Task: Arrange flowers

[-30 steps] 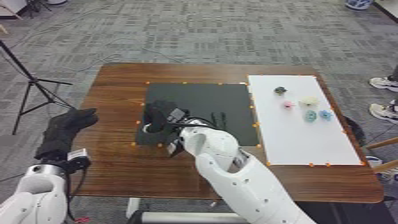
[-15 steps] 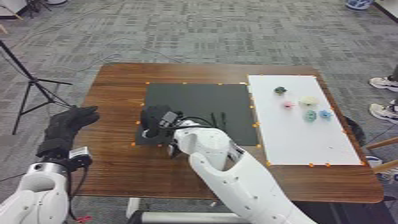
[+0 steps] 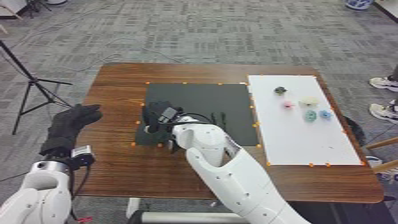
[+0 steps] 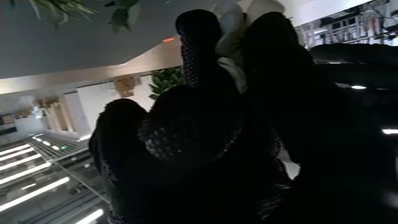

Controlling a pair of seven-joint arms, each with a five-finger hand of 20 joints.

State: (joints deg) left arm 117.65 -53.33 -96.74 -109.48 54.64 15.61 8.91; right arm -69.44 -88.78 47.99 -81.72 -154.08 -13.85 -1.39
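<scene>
While the right robot hand [image 3: 158,119], in textured black fabric, pinches a smooth pale thing [image 4: 233,30], perhaps a petal, over the wooden counter's [image 3: 124,172] dark mat [image 3: 200,95], small rounded flowers [image 3: 309,101] dot a white rectangular sheet [image 3: 302,142].

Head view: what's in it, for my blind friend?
The robot's right hand is over a black mat on a brown table. Its left hand is by the table's left edge, and small flowers lie on a white sheet at the right.
</scene>
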